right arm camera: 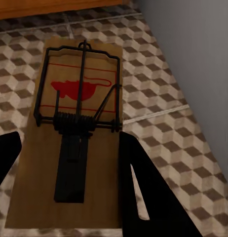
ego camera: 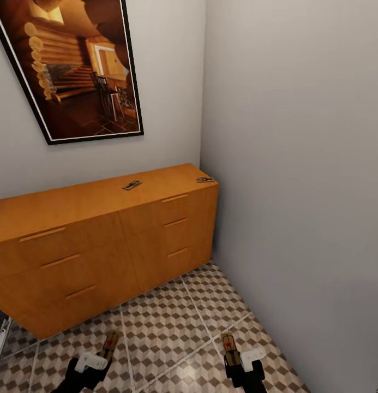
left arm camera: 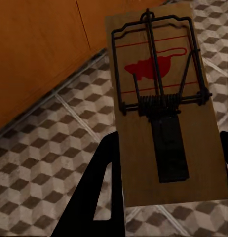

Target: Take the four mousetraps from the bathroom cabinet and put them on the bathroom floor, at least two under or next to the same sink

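Low in the head view, left tool (ego camera: 104, 349) clamped on a mousetrap (ego camera: 109, 343), board sticking out forward past the fingertips, above the bathroom floor (ego camera: 167, 327). Left wrist view: that trap (left arm camera: 163, 108) sits between the two dark fingers (left arm camera: 101, 187), edges of the board against them, wire and spring face up, a red mouse shape printed under the bar; no readable writing. Right tool (ego camera: 232, 356) likewise gripping a second mousetrap (ego camera: 229, 346), board pointing ahead over the cube-pattern tiles, near the grey side wall (ego camera: 298, 164). Right wrist view: second trap (right arm camera: 74, 128) held between the fingers (right arm camera: 138, 182), same red mouse mark, thin red lines above and below it, no lettering legible. Beyond the tiles, the cabinet (ego camera: 101, 251) stands against the back wall, all drawers closed, contents not visible. On its flat top, a third mousetrap (ego camera: 132, 185) lies towards the middle-right, and a fourth mousetrap (ego camera: 205, 179) sits at the far right corner, well apart from each other. Above, a framed picture (ego camera: 74, 65) of a log interior hangs on the wall.
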Robot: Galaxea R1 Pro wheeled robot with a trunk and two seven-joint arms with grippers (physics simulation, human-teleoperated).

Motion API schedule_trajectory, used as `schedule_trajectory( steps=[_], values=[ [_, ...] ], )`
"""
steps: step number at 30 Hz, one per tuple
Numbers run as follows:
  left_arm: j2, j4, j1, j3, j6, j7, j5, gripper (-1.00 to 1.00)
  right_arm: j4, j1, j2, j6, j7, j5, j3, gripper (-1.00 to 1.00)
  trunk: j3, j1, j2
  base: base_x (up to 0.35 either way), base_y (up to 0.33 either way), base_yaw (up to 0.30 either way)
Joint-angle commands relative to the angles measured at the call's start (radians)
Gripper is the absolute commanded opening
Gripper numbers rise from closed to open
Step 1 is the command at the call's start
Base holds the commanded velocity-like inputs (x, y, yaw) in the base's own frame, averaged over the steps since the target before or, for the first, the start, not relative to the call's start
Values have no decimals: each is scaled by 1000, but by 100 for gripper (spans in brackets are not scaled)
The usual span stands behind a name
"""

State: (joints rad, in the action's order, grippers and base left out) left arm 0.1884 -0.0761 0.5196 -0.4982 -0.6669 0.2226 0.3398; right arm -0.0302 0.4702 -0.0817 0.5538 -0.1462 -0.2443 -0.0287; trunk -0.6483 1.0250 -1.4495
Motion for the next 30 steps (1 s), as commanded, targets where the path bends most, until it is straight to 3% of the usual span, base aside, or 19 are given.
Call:
schedule_trajectory(
  steps=[1,5,9,14,24,30],
  values=[
    [-9,-3,-18,-2,-30,1,27,-100,-14,1,2,-39,-9,-10,-4,-100,-1,0,0,0,0,0],
    [-24,-4,-75,-2,-87,-54,80,-100,-94,1,5,-125,-6,-10,-5,-100,-1,0,0,0,0,0],
    [-35,-4,-92,-2,-101,-96,119,-100,-113,1,6,-138,-6,-10,-5,-100,-1,0,0,0,0,0],
    [-57,-4,-96,-2,-104,-107,176,-100,-121,1,6,-140,-6,-10,-5,-100,-1,0,0,0,0,0],
    [-91,-3,-96,-2,-102,-111,198,-100,-119,1,2,-92,-8,-8,-8,-100,-1,0,0,0,0,0],
    [-79,-2,-96,2,-98,-112,235,-100,-114,1,6,-78,-8,-7,-7,-100,-1,0,0,0,0,0]
  ],
)
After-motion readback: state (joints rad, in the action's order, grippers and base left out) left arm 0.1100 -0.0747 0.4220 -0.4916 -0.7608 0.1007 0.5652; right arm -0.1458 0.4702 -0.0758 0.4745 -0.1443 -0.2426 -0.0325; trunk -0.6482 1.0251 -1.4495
